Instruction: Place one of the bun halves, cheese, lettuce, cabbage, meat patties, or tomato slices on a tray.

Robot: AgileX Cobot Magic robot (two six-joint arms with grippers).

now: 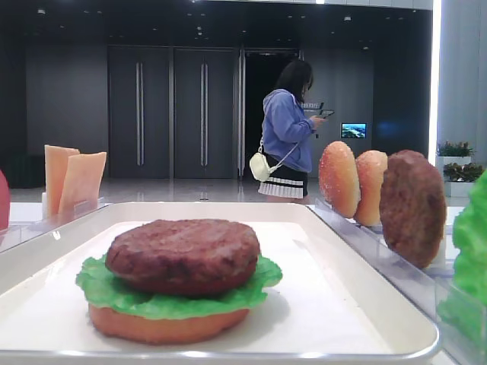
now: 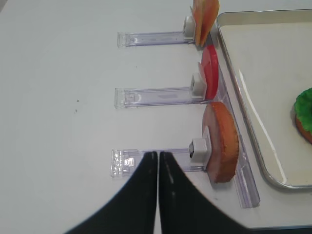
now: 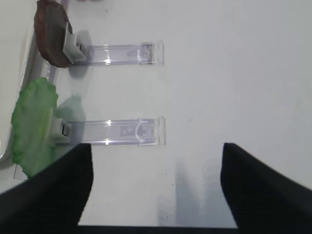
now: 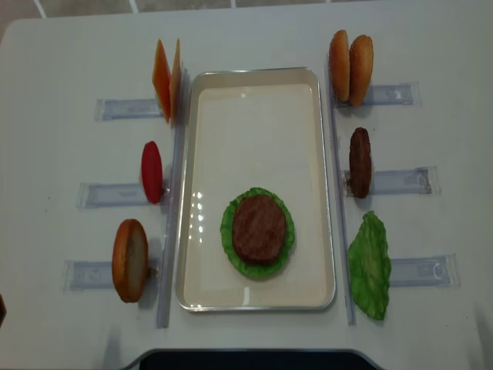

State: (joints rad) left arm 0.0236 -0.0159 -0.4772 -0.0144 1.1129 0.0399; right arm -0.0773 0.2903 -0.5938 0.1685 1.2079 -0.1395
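Observation:
On the white tray (image 4: pixel 254 131) a bun half, a lettuce leaf and a meat patty (image 4: pixel 259 229) lie stacked. Cheese (image 4: pixel 166 77), a tomato slice (image 4: pixel 152 171) and a bun half (image 4: pixel 129 260) stand in racks on the left. Two bun halves (image 4: pixel 350 67), a patty (image 4: pixel 360 162) and lettuce (image 4: pixel 370 264) stand on the right. No cabbage is in view. My left gripper (image 2: pixel 157 153) is shut and empty over the rack beside the bun half (image 2: pixel 222 141). Over bare table, my right gripper (image 3: pixel 156 146) is open and empty, near the lettuce (image 3: pixel 33 124).
Clear plastic racks (image 4: pixel 400 181) stick out from both long sides of the tray. The rack (image 3: pixel 122 131) behind the lettuce lies just ahead of my right fingers. A person (image 1: pixel 289 129) stands far behind the table.

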